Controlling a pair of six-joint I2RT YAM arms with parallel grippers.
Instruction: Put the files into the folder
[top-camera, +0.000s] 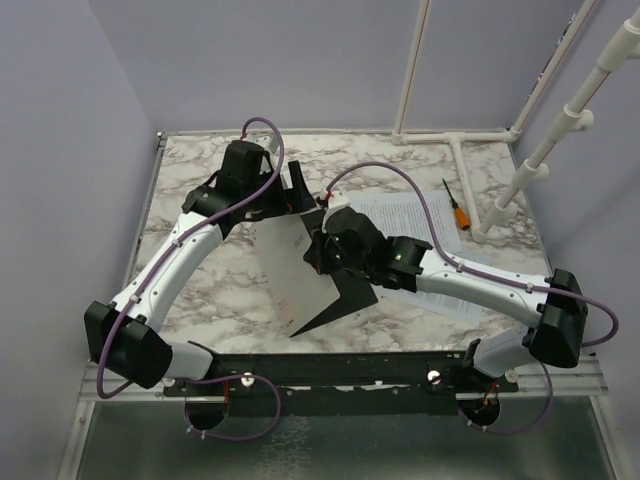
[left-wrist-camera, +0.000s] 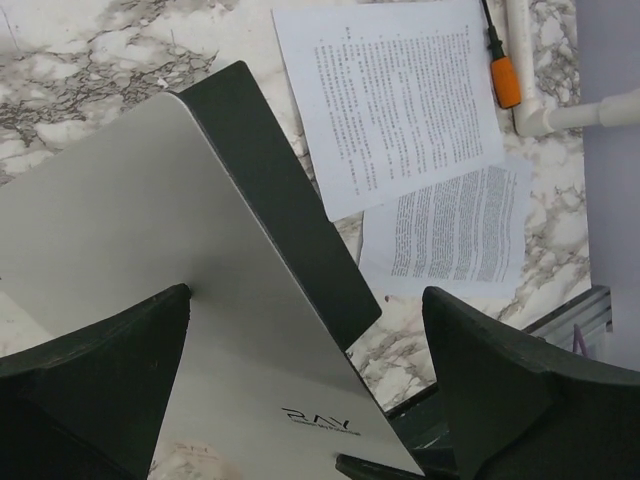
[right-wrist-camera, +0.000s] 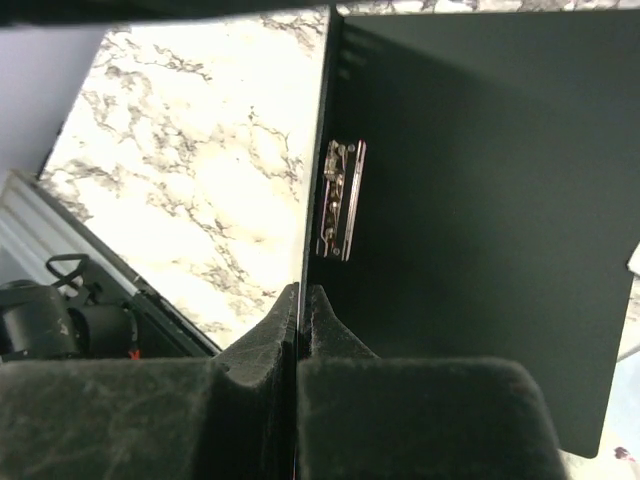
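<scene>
**Folder.** The folder stands partly opened near the middle of the marble table. Its grey cover is raised off the surface. Its black inner face is exposed, with the metal clip set close to the gripped edge.

**Right gripper.** The right gripper is closed tight, and a thin board edge of the folder is pinched between both pads.

**Left gripper.** The left gripper is spread wide above the grey cover and nothing is held. Whether a finger touches the cover cannot be told.

**Files.** The files are laid flat close to the folder's right side. The two sheets overlap and are partly beneath the right arm.

**Other items.** An orange-handled screwdriver lies just past the sheets, further from the folder, beside a white pipe frame.

**Room.** Marble surface is seen between the folder and the table's left edge, under the left arm.
</scene>
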